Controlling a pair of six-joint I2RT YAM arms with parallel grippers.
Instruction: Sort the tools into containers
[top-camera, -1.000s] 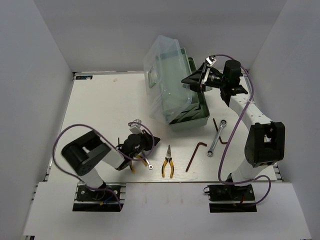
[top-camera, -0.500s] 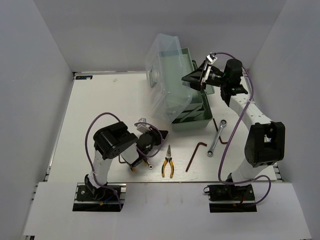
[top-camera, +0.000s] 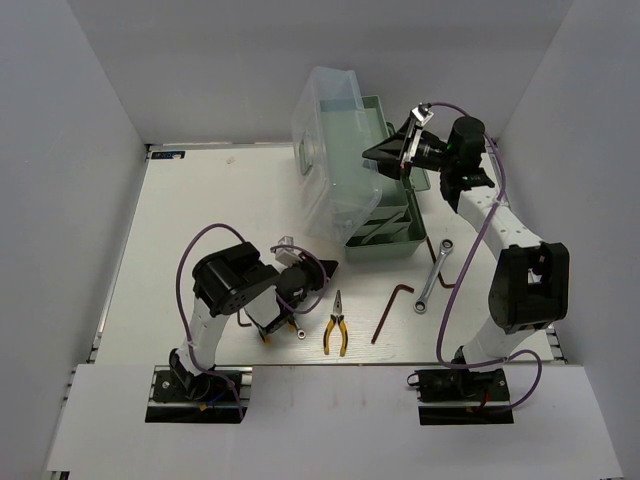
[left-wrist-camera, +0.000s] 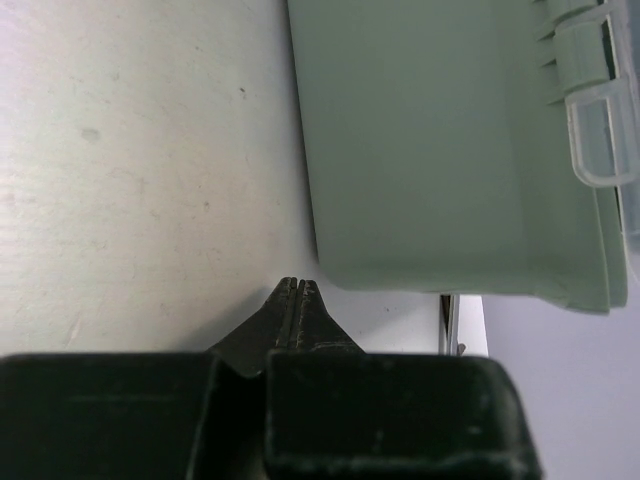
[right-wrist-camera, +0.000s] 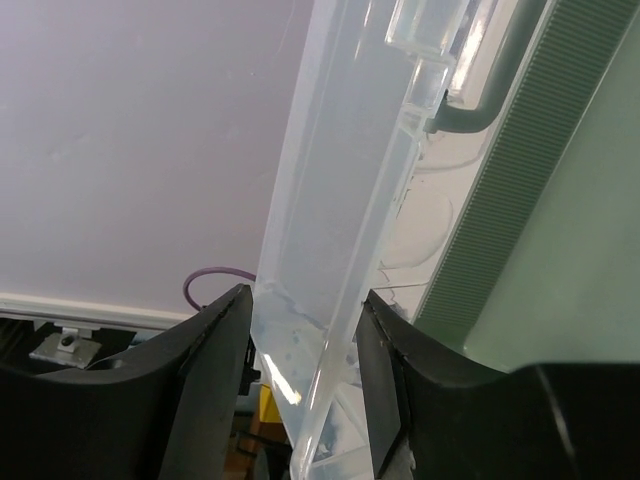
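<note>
at the near edge the left arm sits folded tight over its base, elbow doubled back and wrist levelled to the right. the left end effector (top-camera: 320, 268) has its fingers pressed together on nothing, tips low over the worktop (top-camera: 190, 210) and just short of the toolbox base (top-camera: 385, 243). in the left wrist view the joined tips (left-wrist-camera: 298, 293) point at the pale green wall (left-wrist-camera: 420, 150), with a thin strip of bare worktop between them.

along the near strip lie yellow-handled pliers (top-camera: 336, 325), a dark hex key (top-camera: 392, 308) to their right and a silver wrench (top-camera: 434, 272) further right, all apart from one another. a second pair of pliers (top-camera: 268, 331) lies partly under the left arm.

further back, the right arm stands tall from its base and reaches left over the toolbox. the right end effector (top-camera: 370, 155) pinches the edge of the clear lid (top-camera: 325, 140), which is raised and tilted left. the right wrist view shows the lid edge (right-wrist-camera: 320, 250) held between both fingers (right-wrist-camera: 215, 370).

white walls (top-camera: 80, 150) close the left, far and right sides; the widest bare worktop lies left of the toolbox.
</note>
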